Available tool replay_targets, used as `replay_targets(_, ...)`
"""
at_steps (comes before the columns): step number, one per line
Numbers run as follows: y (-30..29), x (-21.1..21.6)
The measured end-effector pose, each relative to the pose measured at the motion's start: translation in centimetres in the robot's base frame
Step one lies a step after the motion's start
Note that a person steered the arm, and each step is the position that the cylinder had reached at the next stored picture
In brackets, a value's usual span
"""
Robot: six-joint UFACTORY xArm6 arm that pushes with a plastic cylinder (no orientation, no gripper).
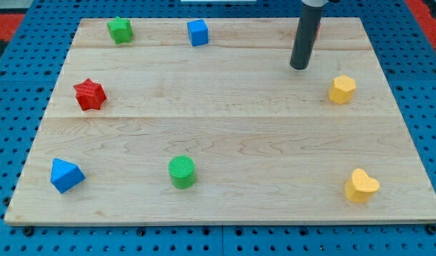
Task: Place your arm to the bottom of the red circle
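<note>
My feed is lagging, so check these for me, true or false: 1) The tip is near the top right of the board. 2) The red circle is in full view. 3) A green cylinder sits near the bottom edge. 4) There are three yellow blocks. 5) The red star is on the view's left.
1) True: my tip stands near the board's top right.
2) False: only a red sliver shows behind the rod.
3) True: the green cylinder is there.
4) False: two, a yellow hexagon and a yellow heart.
5) True: the red star is there.
</note>
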State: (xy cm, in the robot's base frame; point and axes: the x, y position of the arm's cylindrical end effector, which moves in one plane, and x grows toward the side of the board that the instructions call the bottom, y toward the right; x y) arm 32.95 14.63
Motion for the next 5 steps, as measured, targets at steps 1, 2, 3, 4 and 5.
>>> replay_targets(1, 0.0, 0.1)
replay_targets(2, -1.6, 0.2)
replay_targets(3, -4.0, 0.2)
replay_targets(4, -3.9, 0.2)
replay_targets(5, -3.9, 0.2)
